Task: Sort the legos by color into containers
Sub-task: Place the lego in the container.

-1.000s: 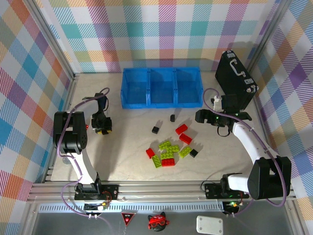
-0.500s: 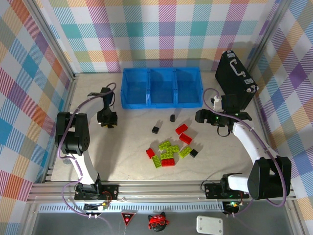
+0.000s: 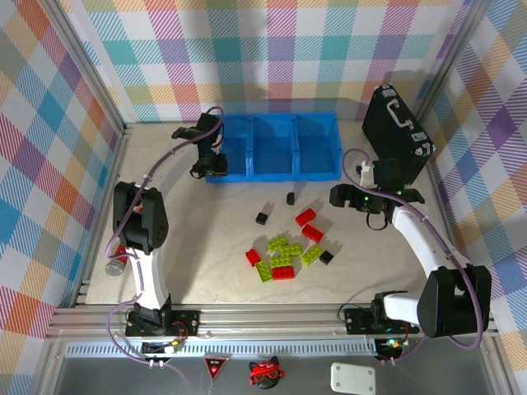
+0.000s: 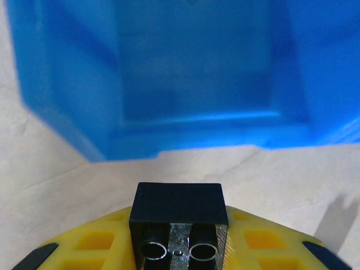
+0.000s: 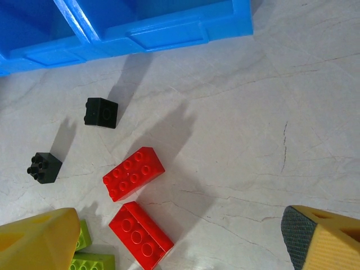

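Observation:
My left gripper (image 3: 208,165) hovers at the front left corner of the containers (image 3: 272,174), three joined blue bins. In the left wrist view it (image 4: 177,239) is shut on a black lego (image 4: 175,207), with the left bin (image 4: 191,73) just ahead. On the table lie several loose legos: two black ones (image 3: 262,218) (image 3: 291,198), red ones (image 3: 305,216) (image 3: 312,233), and a lime green and red cluster (image 3: 280,257). My right gripper (image 3: 338,196) stands open to their right. In the right wrist view it (image 5: 180,247) is above bare table beside two red bricks (image 5: 133,173) (image 5: 140,235).
A black hard case (image 3: 397,132) stands at the back right, close behind the right arm. A red cylinder with a grey end (image 3: 115,263) lies by the left wall, partly behind the left arm. A black brick (image 3: 327,257) sits at the cluster's right edge.
My left gripper has moved from the left side of the table back and to the right, up to the blue bins, carrying the black lego. The right arm has not moved.

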### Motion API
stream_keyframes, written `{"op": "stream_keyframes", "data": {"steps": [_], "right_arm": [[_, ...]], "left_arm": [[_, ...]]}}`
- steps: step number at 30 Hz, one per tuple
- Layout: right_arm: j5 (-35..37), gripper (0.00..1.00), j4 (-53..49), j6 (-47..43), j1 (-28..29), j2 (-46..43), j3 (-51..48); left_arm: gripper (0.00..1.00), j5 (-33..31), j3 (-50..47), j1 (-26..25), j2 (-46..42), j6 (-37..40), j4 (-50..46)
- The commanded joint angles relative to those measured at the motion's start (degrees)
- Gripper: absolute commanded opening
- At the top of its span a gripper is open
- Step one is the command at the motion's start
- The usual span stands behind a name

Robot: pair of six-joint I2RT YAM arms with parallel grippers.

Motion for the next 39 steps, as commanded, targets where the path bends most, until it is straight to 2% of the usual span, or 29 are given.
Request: {"op": "stream_keyframes", "data": {"steps": [1, 13, 22, 28, 39], "right_arm": [[0.98, 0.93, -1.22, -0.38, 0.24, -1.06, 0.19], [1.09, 0.94, -0.77, -0.47, 0.23, -0.58, -0.18], [1.36, 0.94, -0.90, -0.70, 0.18, -0.52, 0.00], [1.52, 0.94, -1.13, -0.64, 0.25, -0.62, 0.36], [1.53, 0.94, -2.95, -0.14, 0.41, -1.41, 1.90]], "left_arm": [[0.33, 0.66, 3.65, -0.62, 2.23, -3.64, 0.28], [0.33, -4.61, 19.29, -1.88, 16.32, -4.65, -1.09], [0.33, -4.22, 21.94, -1.88, 21.69, -4.71, 0.70], [0.35, -4.12, 23.93, -1.88, 23.93, -4.45, -0.32], [0.41, -3.83, 23.55, -1.88, 21.80, -3.68, -0.81]]}}
